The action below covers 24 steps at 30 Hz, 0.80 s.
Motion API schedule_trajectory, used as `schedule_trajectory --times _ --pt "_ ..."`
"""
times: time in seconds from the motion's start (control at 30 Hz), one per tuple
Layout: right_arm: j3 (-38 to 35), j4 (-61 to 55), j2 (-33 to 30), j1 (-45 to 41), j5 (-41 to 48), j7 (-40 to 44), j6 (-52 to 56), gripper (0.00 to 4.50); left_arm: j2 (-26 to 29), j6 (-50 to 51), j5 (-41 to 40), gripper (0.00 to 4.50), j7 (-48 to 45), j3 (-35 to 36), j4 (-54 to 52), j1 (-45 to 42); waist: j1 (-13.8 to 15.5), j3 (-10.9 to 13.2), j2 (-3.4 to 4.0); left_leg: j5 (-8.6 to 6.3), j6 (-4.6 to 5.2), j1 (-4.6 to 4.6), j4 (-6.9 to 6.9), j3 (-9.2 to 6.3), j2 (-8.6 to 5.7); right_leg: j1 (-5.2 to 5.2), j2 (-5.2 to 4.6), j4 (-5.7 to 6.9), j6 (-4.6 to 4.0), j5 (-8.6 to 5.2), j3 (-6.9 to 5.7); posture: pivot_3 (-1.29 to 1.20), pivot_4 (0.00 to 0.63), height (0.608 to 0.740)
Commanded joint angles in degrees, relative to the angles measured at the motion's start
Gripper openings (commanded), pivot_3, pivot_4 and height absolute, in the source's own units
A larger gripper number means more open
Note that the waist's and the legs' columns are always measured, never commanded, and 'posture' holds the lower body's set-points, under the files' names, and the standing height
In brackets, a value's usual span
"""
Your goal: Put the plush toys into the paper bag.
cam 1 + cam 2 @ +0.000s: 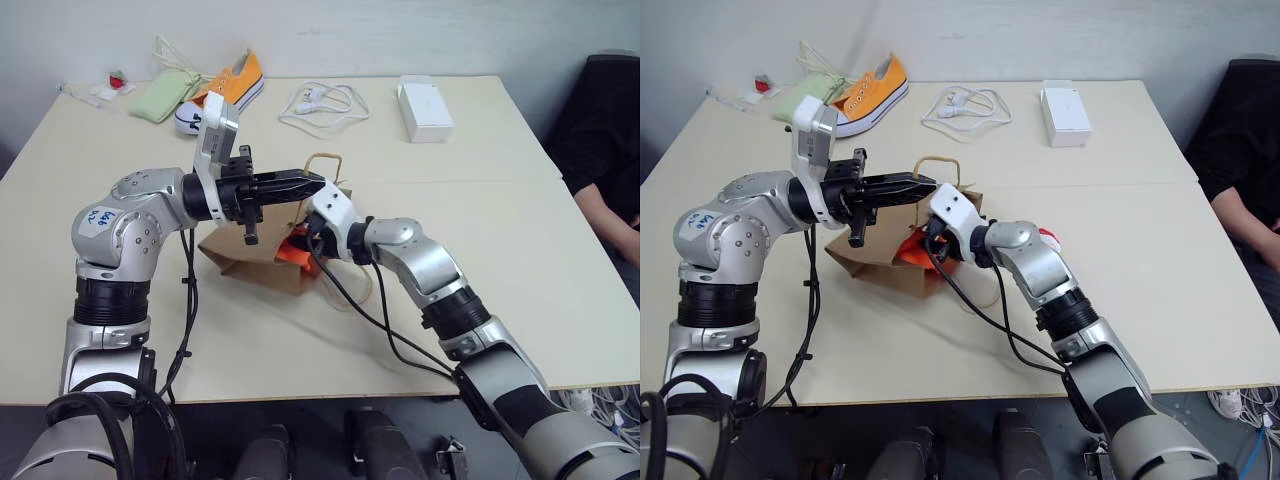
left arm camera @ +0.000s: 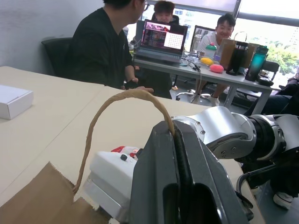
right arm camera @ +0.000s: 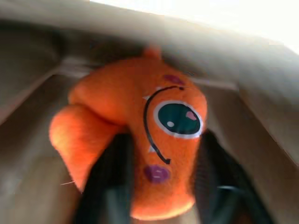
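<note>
While the right gripper point(image 1: 925, 243) reaches into the mouth of the paper bag point(image 1: 250, 262), its two black fingers point(image 3: 110, 186) stand on either side of the orange plush toy point(image 3: 140, 140), which sits between them with brown paper walls around it; the fingers look slackened rather than pinching, though whether they have let go cannot be told. Carrying the toy that deep makes sense, since a release there should leave it lying inside the bag.

Just above, the left gripper point(image 1: 300, 186) points level across the bag with its jaws pressed together on one twisted cord handle point(image 2: 126, 100). Lifting that handle, by my reading, props the lying bag's opening wide enough for the other arm to enter.

Beside the right forearm, a red-and-white plush toy point(image 1: 1048, 237) rests on the table point(image 1: 480, 250), outside the bag, so it seems half the job remains.

Farther back lie a white box point(image 1: 424, 107), a coiled white cable point(image 1: 322, 104), an orange sneaker point(image 1: 228, 87) and a pale green pouch point(image 1: 165, 95). A person in black sits at the table's right edge point(image 1: 600, 140), and others sit at a desk beyond.
</note>
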Motion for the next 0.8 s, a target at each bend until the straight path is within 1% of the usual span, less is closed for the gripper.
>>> schedule_trajectory --times 0.03,0.13,0.2,0.27,0.3,0.37,0.4,0.47,0.53,0.6,0.7,0.8 --pt "-6.70 -13.02 0.48 2.35 6.56 -0.73 5.54 2.78 0.69 -0.56 -0.37 0.00 -0.22 0.98 -0.90 -1.26 -0.12 0.00 0.00 0.00 0.00 0.00 0.02 0.00 0.00 -0.02 0.00 0.00 0.00 0.00 0.00 0.00 0.150 0.740" --pt "-10.62 -25.88 -2.51 6.80 12.05 -0.40 13.72 3.91 0.77 -0.62 -0.27 0.00 0.03 1.14 -0.73 -1.11 -0.23 0.00 0.00 0.00 -0.01 0.00 0.02 -0.01 0.01 -0.03 0.00 0.01 0.00 0.00 0.00 0.00 0.150 0.740" --pt "-13.86 -32.46 -4.66 9.71 15.46 -1.50 19.33 4.45 0.81 -0.53 -0.35 0.00 0.17 1.19 -0.79 -1.09 0.09 0.00 0.00 -0.01 -0.02 0.00 -0.04 -0.05 0.01 -0.01 0.00 0.01 0.00 0.00 0.00 0.00 0.150 0.740" --pt "-18.18 -37.36 -5.99 11.86 19.15 -3.75 25.26 4.45 0.93 -0.27 -0.55 0.00 0.34 1.34 -0.99 -1.14 0.43 0.00 0.00 -0.01 -0.02 0.00 -0.05 -0.08 0.01 0.03 -0.01 -0.01 0.00 0.00 0.00 0.00 0.150 0.740" --pt "-20.39 -40.20 -7.77 13.59 20.58 -4.29 27.96 4.45 0.97 -0.11 -0.72 0.00 0.47 1.46 -1.17 -1.05 0.52 0.00 0.00 -0.01 -0.01 0.00 -0.06 -0.05 -0.01 0.05 -0.01 -0.06 0.00 0.00 0.05 0.00 0.150 0.740" --pt "-24.43 -46.27 -14.11 19.24 21.35 -3.97 31.44 4.45 1.00 0.21 -1.07 0.00 0.77 1.68 -1.66 -0.64 1.03 0.00 0.00 -0.01 -0.01 0.00 -0.05 -0.03 -0.01 0.06 -0.02 -0.04 0.00 0.00 0.09 0.00 0.150 0.740" --pt "-26.03 -48.32 -16.90 21.83 21.00 -4.27 32.20 4.45 1.03 0.31 -1.19 0.00 0.87 1.75 -1.94 -0.39 1.57 0.00 0.00 -0.01 -0.01 -0.01 -0.05 -0.04 -0.02 0.06 -0.02 -0.05 0.00 0.00 0.10 0.00 0.150 0.740" --pt "-28.02 -49.71 -20.01 25.04 20.19 -6.21 32.94 4.45 1.10 0.43 -1.30 0.00 0.94 1.85 -2.25 -0.05 2.03 0.00 0.00 -0.04 0.04 -0.02 -0.08 -0.01 -0.03 0.07 -0.03 -0.10 0.00 0.00 0.14 0.00 0.150 0.740" --pt "-28.02 -47.25 -22.06 28.45 15.09 -10.61 30.10 4.45 1.09 0.64 -1.39 0.00 1.03 1.98 -2.52 0.18 2.01 0.00 -0.01 -0.04 0.06 -0.03 -0.07 0.07 -0.04 0.09 -0.02 -0.16 0.00 0.00 0.24 0.00 0.150 0.740" --pt "-27.01 -43.62 -21.10 29.30 11.39 -14.54 26.83 4.45 1.00 0.80 -1.42 0.00 1.11 2.04 -2.65 0.19 1.85 0.00 -0.01 -0.03 0.05 0.00 -0.06 0.14 -0.04 0.07 -0.01 -0.17 0.00 0.00 0.31 0.00 0.150 0.740" --pt "-27.17 -36.07 -14.91 26.37 9.43 -20.50 24.50 4.45 0.88 0.67 -1.23 0.00 0.93 1.91 -2.40 -0.03 1.63 0.00 -0.01 -0.02 0.03 0.06 -0.06 0.26 -0.03 0.04 0.03 -0.13 0.00 0.00 0.40 0.00 0.150 0.740" --pt "-26.82 -27.00 -9.88 23.31 7.34 -24.22 21.00 4.45 0.86 0.43 -1.05 0.00 0.70 1.76 -2.33 0.01 1.52 0.00 0.00 0.00 0.00 0.10 -0.07 0.29 -0.02 0.01 0.04 -0.06 0.00 0.00 0.42 0.00 0.150 0.740"
